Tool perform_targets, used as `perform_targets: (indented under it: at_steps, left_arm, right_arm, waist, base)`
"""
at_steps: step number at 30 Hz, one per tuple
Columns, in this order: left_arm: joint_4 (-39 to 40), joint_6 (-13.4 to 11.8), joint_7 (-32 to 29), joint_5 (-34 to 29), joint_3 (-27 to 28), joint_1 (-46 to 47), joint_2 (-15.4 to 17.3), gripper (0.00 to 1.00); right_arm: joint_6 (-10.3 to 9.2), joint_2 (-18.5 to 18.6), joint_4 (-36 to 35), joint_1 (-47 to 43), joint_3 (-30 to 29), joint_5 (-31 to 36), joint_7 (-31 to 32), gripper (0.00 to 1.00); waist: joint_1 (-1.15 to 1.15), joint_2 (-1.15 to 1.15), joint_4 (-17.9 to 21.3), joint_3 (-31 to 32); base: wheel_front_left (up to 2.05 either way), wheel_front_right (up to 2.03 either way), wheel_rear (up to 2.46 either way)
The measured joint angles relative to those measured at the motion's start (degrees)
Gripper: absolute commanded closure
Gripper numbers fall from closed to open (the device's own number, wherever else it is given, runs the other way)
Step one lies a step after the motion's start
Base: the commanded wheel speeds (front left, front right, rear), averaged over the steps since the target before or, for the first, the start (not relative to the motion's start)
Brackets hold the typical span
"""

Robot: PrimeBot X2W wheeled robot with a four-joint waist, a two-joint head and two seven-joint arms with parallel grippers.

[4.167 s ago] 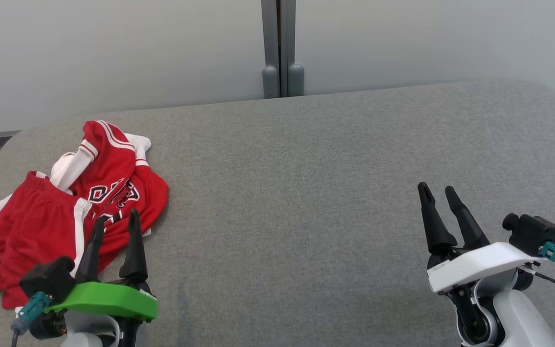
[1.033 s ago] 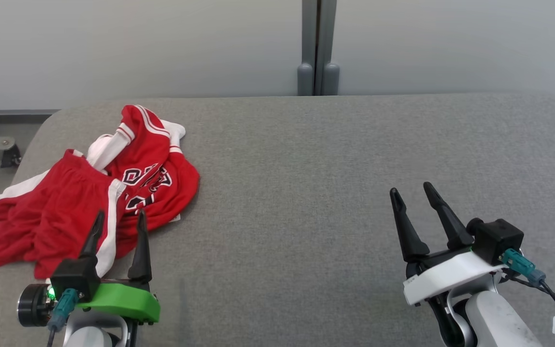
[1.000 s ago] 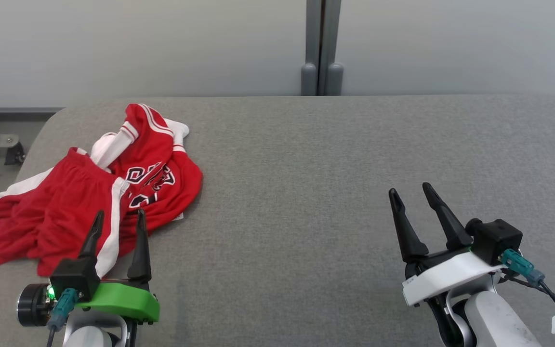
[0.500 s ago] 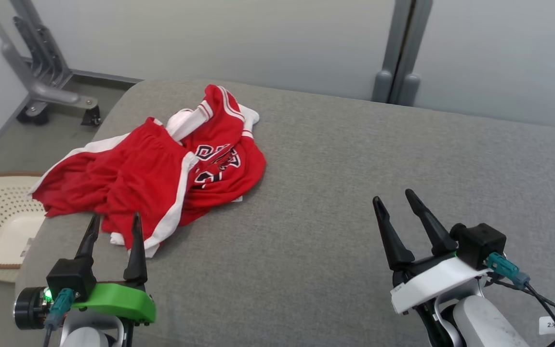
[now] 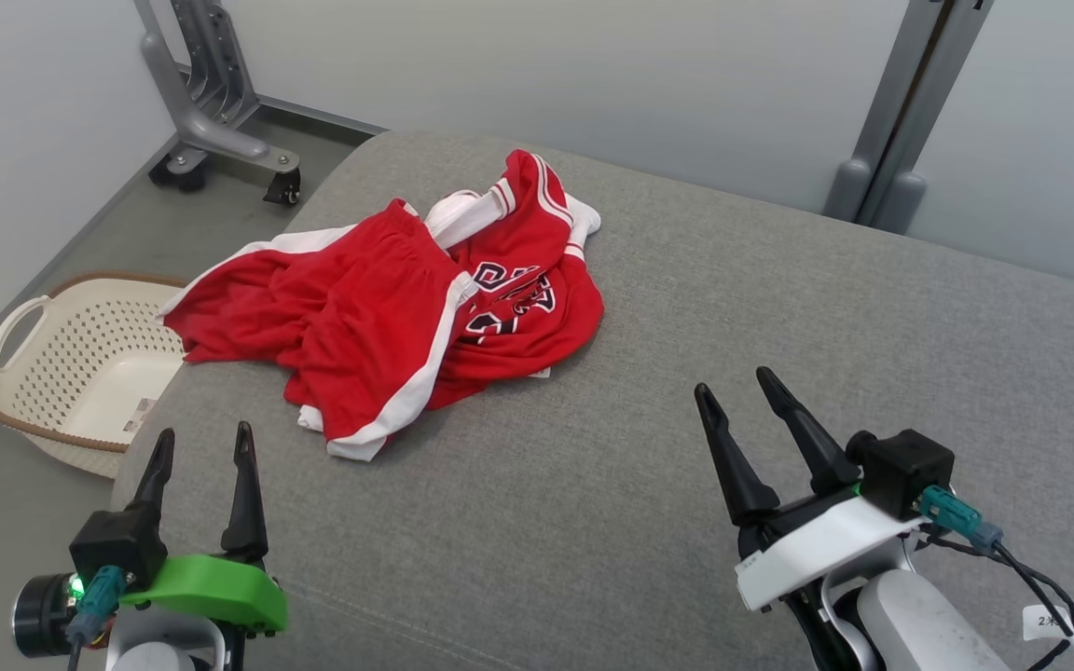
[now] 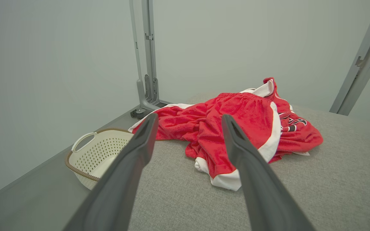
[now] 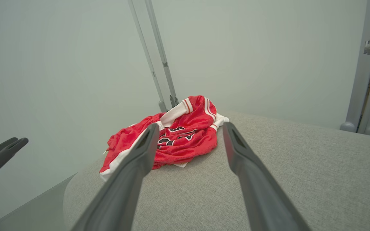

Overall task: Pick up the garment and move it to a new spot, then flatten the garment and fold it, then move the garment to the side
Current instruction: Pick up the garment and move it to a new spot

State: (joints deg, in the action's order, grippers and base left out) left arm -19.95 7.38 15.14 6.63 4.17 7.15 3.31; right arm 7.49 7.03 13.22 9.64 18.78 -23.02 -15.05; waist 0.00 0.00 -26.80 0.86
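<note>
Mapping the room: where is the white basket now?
Head view, left: the basket sits on the floor beside the left end of the grey surface, left of the red garment.

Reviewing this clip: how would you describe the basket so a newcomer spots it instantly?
Find the wide grey padded surface. Beyond its left end, down on the floor, sits the basket, near the crumpled red garment. It is the only cream, perforated thing, with a brown rim and a loop handle.

I note the garment point(image 5: 378, 308): red, white stripe trim, black-and-white lettering. The couch surface point(image 5: 686, 308) is plain grey weave. Basket point(image 5: 80, 340), far left: cream, perforated, brown rim. Left gripper point(image 5: 203, 433) mount green; right gripper point(image 5: 731, 380) mount white.
</note>
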Motion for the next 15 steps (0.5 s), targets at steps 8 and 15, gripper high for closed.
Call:
perform_targets:
  at_steps: [8,15]
  left_arm:
    - [-1.2,-0.1,-0.5,2.4,0.9,2.1,0.0,0.0]
    - [2.3,0.0,-14.3,7.6,-1.0,10.1,4.1,0.0]
  right_arm:
    - [0.0,0.4,-0.3,0.2,1.2,-0.2,0.0,0.0]
    - [0.0,0.5,-1.6,1.7,0.9,0.0,0.0,0.0]
  waist:
    - [0.0,0.0,2.0,-0.2]
    - [0.0,0.0,4.6,-1.2]
  base:
    - [0.0,0.0,0.0]
    - [0.0,0.0,0.0]
